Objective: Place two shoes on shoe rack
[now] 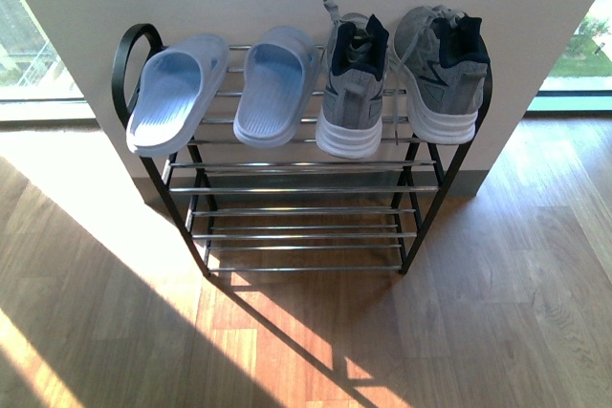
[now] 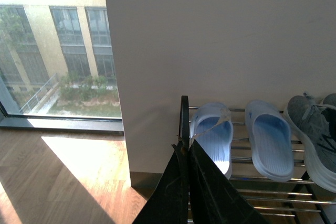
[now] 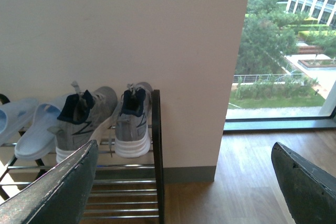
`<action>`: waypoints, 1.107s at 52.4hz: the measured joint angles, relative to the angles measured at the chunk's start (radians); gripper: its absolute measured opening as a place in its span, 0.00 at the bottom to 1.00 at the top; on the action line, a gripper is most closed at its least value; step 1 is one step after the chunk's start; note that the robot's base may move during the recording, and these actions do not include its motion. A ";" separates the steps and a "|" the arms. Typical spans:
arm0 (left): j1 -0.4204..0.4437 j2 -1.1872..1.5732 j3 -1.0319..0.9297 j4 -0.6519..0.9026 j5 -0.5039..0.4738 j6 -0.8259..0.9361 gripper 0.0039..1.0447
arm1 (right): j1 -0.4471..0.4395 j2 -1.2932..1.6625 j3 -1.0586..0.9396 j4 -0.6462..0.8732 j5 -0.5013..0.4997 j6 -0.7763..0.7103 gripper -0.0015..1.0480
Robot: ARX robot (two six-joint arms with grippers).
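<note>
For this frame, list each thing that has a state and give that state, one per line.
Left slide: on the top tier, heel overhanging the front bar.
Right slide: on the top tier, sole down.
Left sneaker: on the top tier, heel toward the camera.
Right sneaker: on the top tier at the end.
Shoe rack: lower tiers bare.
Left gripper: jaws shut, empty.
Right gripper: jaws open, empty.

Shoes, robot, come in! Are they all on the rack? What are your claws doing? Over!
Left gripper shut, empty. Right gripper open, empty. Two sneakers and two slides on shoe rack top tier. Nothing in the way.
</note>
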 joint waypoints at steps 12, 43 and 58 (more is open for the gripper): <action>0.000 -0.103 -0.056 -0.054 0.000 0.002 0.01 | 0.000 -0.001 0.000 0.000 0.000 0.000 0.91; 0.000 -0.463 -0.061 -0.384 0.000 0.002 0.01 | 0.000 -0.001 0.000 0.000 0.000 0.000 0.91; 0.000 -0.600 -0.061 -0.517 0.000 0.002 0.01 | 0.000 -0.001 0.000 0.000 0.000 0.000 0.91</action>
